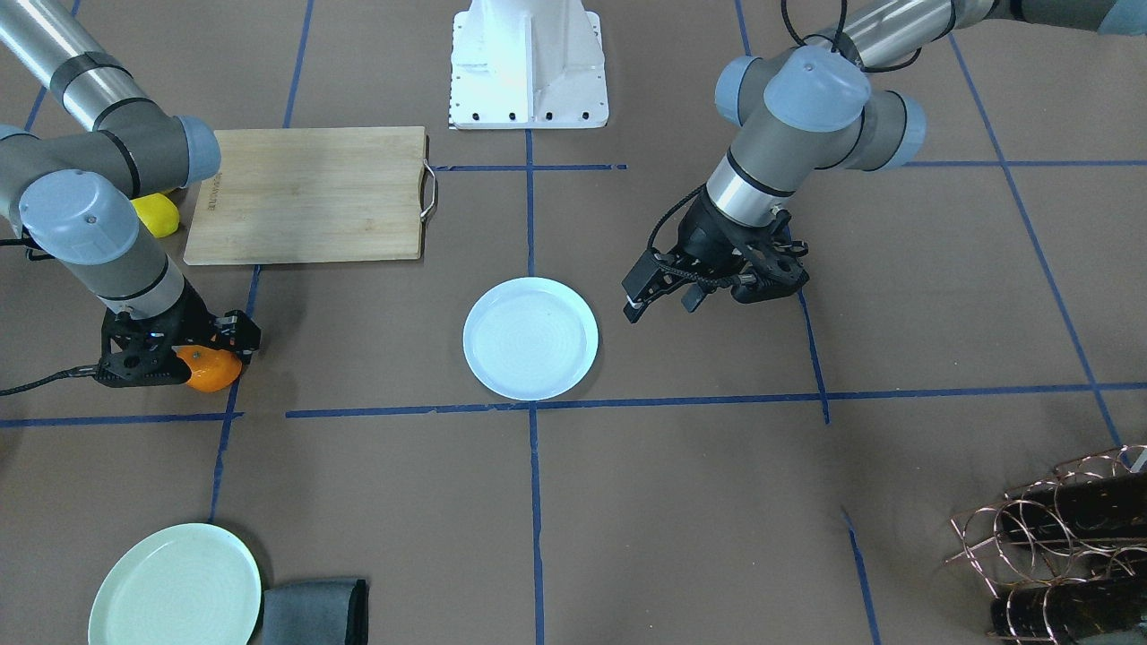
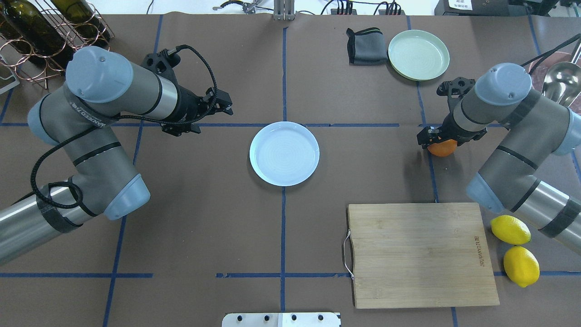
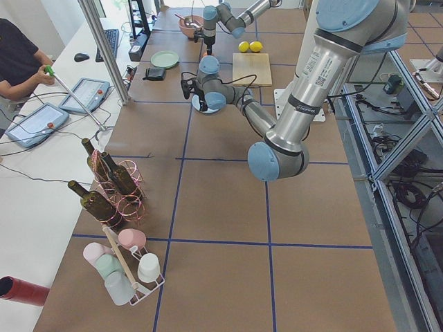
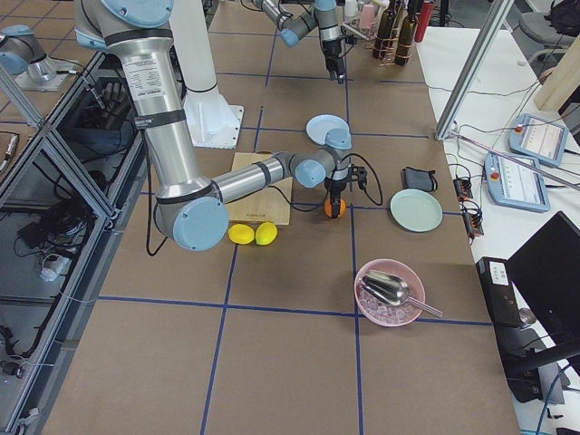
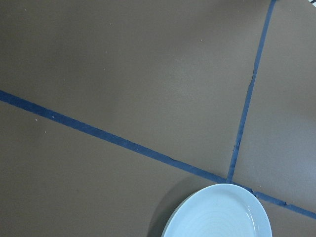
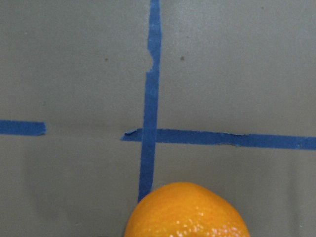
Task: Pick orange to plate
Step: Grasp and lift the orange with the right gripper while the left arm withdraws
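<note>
The orange is at the table's right side, on a blue tape line, not yet held by my right gripper, whose open jaws straddle it from above. It fills the bottom of the right wrist view as the orange, over a tape crossing. I cannot tell whether it touches the table. The white plate lies empty at the table's centre, well to the orange's left. My left gripper hovers open and empty to the left of the plate, whose rim shows in the left wrist view.
A wooden cutting board lies near the robot on the right, with two lemons beside it. A mint-green plate and grey cloth sit at the far side. A wine rack stands far left, a pink bowl far right.
</note>
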Controlling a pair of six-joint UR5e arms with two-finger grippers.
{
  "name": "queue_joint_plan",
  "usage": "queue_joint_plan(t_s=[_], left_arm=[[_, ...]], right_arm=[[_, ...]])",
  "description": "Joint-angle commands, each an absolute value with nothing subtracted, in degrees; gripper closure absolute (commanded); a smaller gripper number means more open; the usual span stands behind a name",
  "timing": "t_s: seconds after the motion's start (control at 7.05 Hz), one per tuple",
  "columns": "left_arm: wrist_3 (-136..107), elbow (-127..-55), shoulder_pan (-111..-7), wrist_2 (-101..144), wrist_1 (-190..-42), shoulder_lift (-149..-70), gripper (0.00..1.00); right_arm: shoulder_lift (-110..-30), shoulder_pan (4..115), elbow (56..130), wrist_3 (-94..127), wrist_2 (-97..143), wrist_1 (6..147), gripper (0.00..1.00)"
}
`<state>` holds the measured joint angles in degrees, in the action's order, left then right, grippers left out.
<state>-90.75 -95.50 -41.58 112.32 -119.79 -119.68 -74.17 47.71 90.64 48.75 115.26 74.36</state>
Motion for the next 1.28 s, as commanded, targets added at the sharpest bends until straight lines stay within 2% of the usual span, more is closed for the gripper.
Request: queue_joint_plan(t_s=[0.0, 0.14, 0.57, 0.85, 1.13], left_arm=[[-89.7, -95.5, -42.3, 112.3, -119.7, -119.4, 0.00], [-87.8, -95.7, -43.8, 113.5, -119.3, -119.4, 0.00], [-65.5, -105.2, -49.6, 115.6, -104.9, -115.9, 0.00], [-54.0, -111.9, -55.2, 115.3, -102.7, -106.0, 0.00], [-44.1, -112.3, -60.6, 120.4, -102.7, -99.9, 0.00]], right_arm=[[-74.2, 47.8, 91.0, 47.9, 115.4, 74.3, 0.80], [-73.8, 48.7, 92.0, 47.9, 115.4, 74.3, 0.98], [-69.8, 49.0, 96.5, 52.3, 116.1, 75.3, 1.00], [-63.8, 43.4, 96.2, 62.9, 114.7, 75.3, 1.00], [-57.0, 37.8, 93.2, 69.3, 108.8, 75.3, 1.00]])
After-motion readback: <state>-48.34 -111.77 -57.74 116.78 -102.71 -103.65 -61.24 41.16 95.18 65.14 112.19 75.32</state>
